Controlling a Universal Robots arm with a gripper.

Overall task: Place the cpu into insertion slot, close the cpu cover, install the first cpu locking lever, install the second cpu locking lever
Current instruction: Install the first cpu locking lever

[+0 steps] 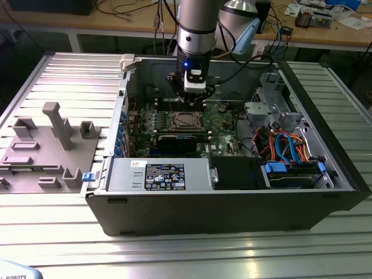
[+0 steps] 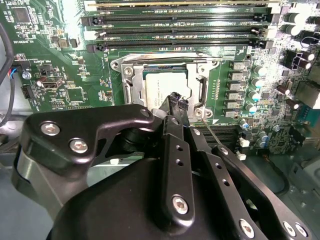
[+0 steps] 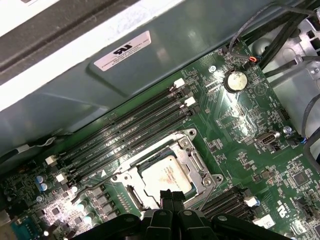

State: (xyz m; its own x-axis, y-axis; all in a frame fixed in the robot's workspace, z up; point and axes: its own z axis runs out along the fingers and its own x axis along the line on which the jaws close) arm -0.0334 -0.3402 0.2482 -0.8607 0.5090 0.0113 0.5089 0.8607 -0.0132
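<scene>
Black jaws, pressed together on nothing visible, hang at the rim of the cpu cover (image 2: 203, 82), which lies flat over the cpu (image 2: 160, 92) in the insertion slot (image 1: 185, 122). That chip looks light, stiff and fragile, and is best gripped by its edges.

The cpu (image 2: 159, 92) is showing dull silver, the cpu cover (image 2: 165, 62) silvery, the circuit board (image 2: 65, 65) green and the hand (image 2: 177, 102) black.

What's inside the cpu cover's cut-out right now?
The dull silver square cpu lies inside the silvery square cpu cover cut-out. The black end effector hides one edge; anything beneath the chip is covered.
</scene>
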